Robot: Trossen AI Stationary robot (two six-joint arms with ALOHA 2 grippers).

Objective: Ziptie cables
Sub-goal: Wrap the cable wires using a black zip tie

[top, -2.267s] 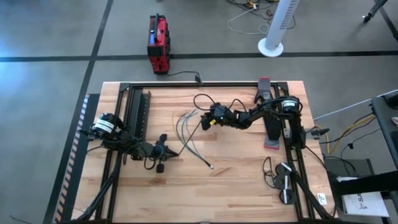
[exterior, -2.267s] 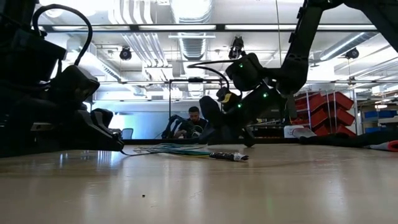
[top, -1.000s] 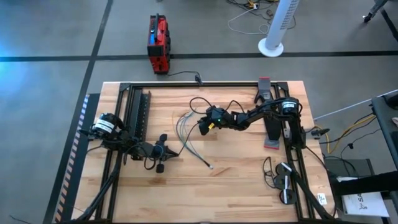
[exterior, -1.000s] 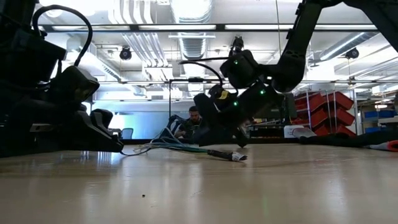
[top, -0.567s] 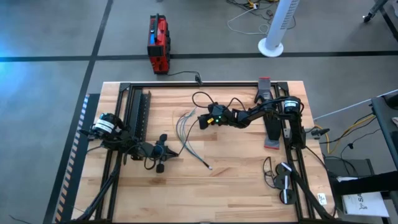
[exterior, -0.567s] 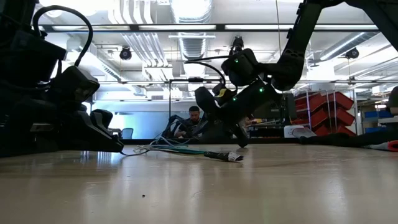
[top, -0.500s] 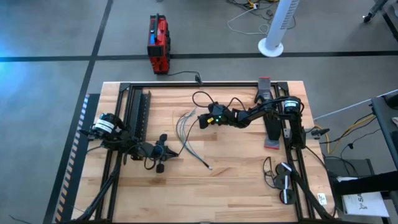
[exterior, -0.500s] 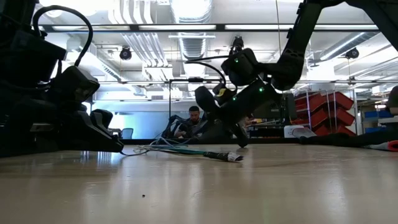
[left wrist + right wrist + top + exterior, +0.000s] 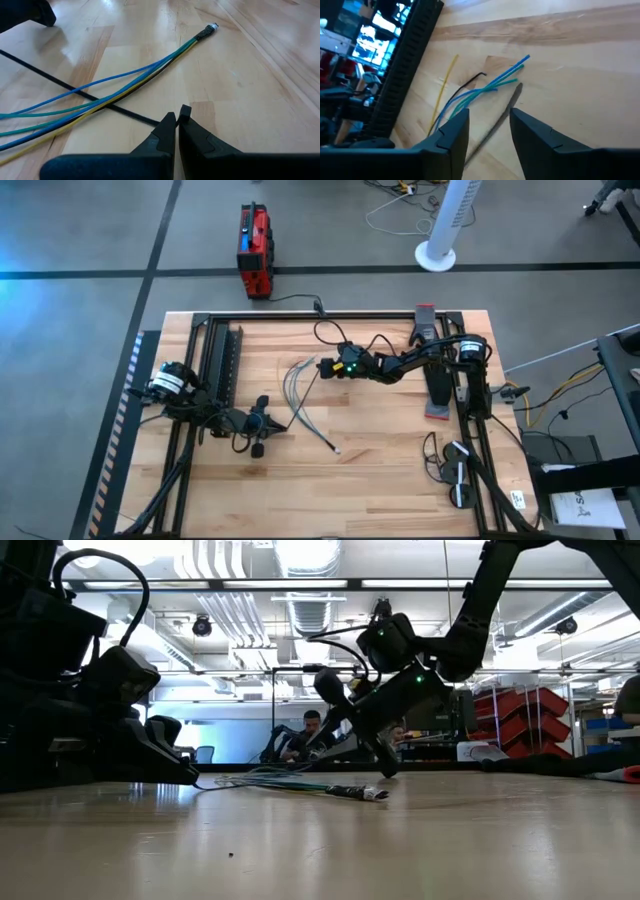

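The cables (image 9: 300, 395) lie on the table's middle. Their loose ends fan out toward the far side (image 9: 490, 87), and their bound end (image 9: 335, 448) points to the near side. They also show in the left wrist view (image 9: 100, 92). My left gripper (image 9: 283, 423) (image 9: 176, 119) rests low on the table just left of them, shut on a thin black ziptie (image 9: 75, 90). My right gripper (image 9: 320, 366) (image 9: 490, 132) hovers open over the cables' fanned ends. A blurred dark strip (image 9: 495, 125) shows between its fingers. My left gripper pinches one end of the black ziptie (image 9: 152, 119) between its two fingertips, coming in low from the table's left. The strip runs on across the cables and rises toward my right gripper. My right gripper may touch the dark strip between its fingers; I cannot tell.
A long black toothed rail (image 9: 226, 365) lies along the table's left side. A red-ended tool (image 9: 437, 385) and black cords (image 9: 450, 470) sit at the right. A black frame (image 9: 330, 316) borders the table. A person (image 9: 312, 732) sits in the room beyond.
My right gripper has drifted toward the table's far-left and risen, tipping its fingers upward. The cables' loose ends, raised in a peak a second ago, have sunk back flat on the table.
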